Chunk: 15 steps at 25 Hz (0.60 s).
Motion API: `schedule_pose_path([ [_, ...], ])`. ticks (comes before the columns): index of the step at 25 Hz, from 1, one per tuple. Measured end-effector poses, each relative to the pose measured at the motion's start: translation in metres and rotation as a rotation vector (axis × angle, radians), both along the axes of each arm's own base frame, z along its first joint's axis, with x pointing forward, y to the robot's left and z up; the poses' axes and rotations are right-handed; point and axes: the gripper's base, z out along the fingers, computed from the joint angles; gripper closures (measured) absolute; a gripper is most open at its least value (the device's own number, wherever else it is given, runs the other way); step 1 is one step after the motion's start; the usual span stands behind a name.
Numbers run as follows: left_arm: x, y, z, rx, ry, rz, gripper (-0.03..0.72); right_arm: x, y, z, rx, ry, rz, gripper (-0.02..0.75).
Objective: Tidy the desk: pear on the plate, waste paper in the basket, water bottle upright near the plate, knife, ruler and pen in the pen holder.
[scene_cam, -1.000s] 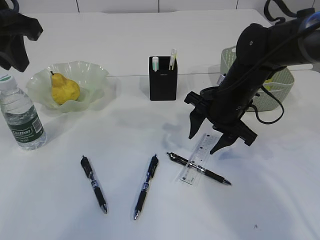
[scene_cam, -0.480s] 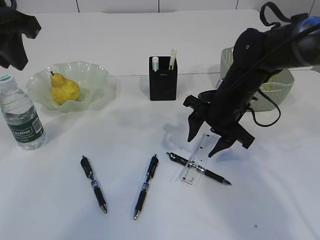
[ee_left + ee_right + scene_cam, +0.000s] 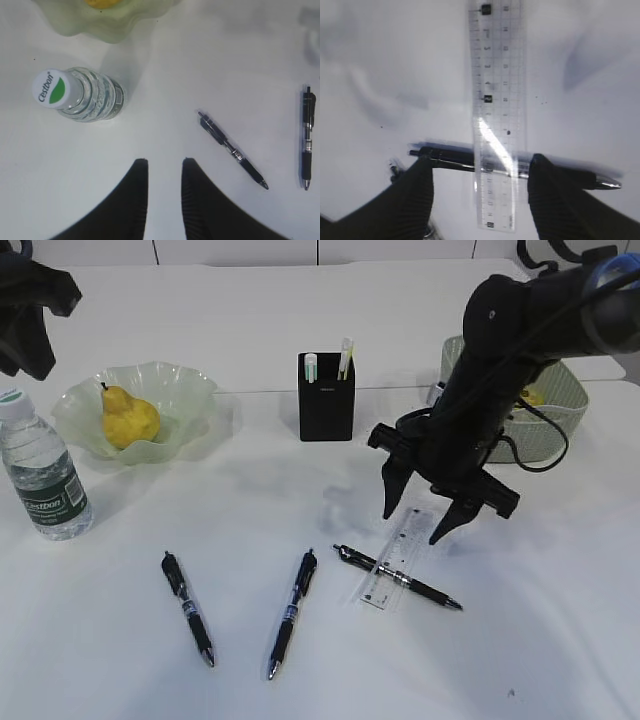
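Left black gripper [image 3: 161, 172] on your far left hangs above the white smooth desk [image 3: 300, 320], jaws narrowly parted, nothing between them. Below it you have the clear plastic water bottle with white cap and green label [image 3: 40, 468] upright, just beside the pale green ruffled glass plate [image 3: 190, 390], which holds the yellow pear [image 3: 128, 418]. Moving right: two black pens [image 3: 188, 608] [image 3: 292, 612] lie loose on the desk, well apart. Matte black square pen holder [image 3: 326, 397] stands mid-desk with pale items sticking out. Right black gripper [image 3: 432, 525] hovers over the clear plastic ruler [image 3: 495, 115], jaws spread wide, gripping nothing; ruler lies crossed over a third black pen [image 3: 430, 592]. Sage-green woven-look basket [image 3: 560, 405] sits far right, behind the right arm
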Motion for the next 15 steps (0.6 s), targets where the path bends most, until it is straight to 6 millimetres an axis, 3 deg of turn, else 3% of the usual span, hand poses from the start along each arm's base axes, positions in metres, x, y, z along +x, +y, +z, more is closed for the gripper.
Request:
schedule_pose_path([
  [9,0.0,0.0,0.0,0.0,0.0,0.0,0.535,-0.001,-0.005,-0.001,-0.064,0.027,0.029,0.265],
  [15,0.0,0.0,0.0,0.0,0.001,0.0,0.535,0.009,0.004,-0.001,-0.077,0.024,0.059,0.265],
])
